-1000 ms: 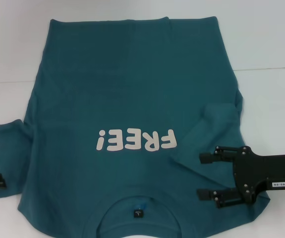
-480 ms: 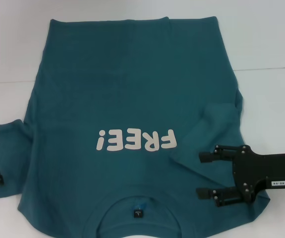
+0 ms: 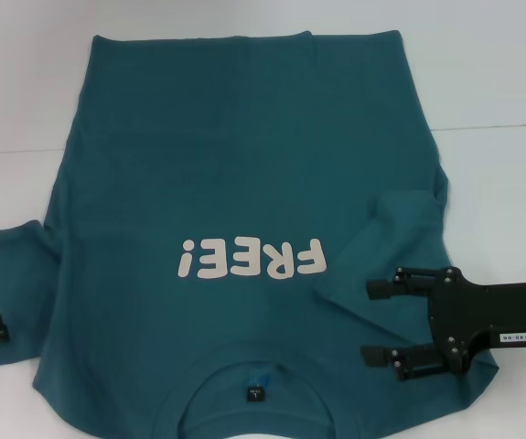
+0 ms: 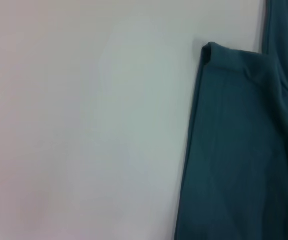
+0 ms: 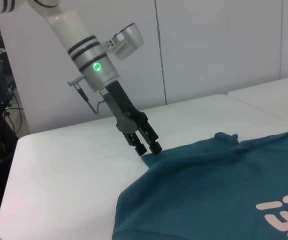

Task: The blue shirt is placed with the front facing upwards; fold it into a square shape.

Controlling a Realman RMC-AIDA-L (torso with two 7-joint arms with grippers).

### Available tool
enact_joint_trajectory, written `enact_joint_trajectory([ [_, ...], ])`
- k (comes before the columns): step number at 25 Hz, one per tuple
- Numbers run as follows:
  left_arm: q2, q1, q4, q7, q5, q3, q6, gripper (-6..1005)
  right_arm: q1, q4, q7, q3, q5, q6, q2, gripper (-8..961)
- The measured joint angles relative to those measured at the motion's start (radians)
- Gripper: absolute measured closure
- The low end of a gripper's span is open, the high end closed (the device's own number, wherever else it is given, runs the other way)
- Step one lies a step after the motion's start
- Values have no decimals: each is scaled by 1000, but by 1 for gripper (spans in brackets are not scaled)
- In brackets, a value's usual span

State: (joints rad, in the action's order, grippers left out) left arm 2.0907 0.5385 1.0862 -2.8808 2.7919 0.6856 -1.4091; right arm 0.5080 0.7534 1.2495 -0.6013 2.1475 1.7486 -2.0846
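While blue shirt (image 3: 244,183) lies flat, front up, on white bench (image 3: 500,82), "FREE!" lettering (image 3: 249,260) showing, collar nearest robot. Right tool (image 3: 372,322) over shirt's right shoulder beside folded-in sleeve, fingers spread wide, holding nothing. Left tool (image 5: 150,149) at left sleeve edge, fingertips close together; grip on cloth unclear.

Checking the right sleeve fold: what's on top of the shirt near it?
The open right gripper hangs over the shirt beside the folded-in right sleeve. Cloth under its body is hidden. Left gripper is at the left sleeve edge.
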Motion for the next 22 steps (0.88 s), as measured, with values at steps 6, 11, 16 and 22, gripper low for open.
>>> enact_joint_trajectory([
  [6, 0, 0, -7, 0, 0, 0, 2, 223, -3, -1, 0, 0, 0, 0, 0, 38],
  [11, 0, 2, -17, 0, 0, 0, 2, 222, -4, -2, 1, 0, 0, 0, 0, 38],
  [16, 0, 8, -27, 0, -6, 0, 3, 222, -5, -3, 1, 0, 0, 0, 0, 37],
  [22, 0, 11, -30, 1, -15, 0, 3, 222, -6, -3, 1, 0, 0, 0, -1, 37],
])
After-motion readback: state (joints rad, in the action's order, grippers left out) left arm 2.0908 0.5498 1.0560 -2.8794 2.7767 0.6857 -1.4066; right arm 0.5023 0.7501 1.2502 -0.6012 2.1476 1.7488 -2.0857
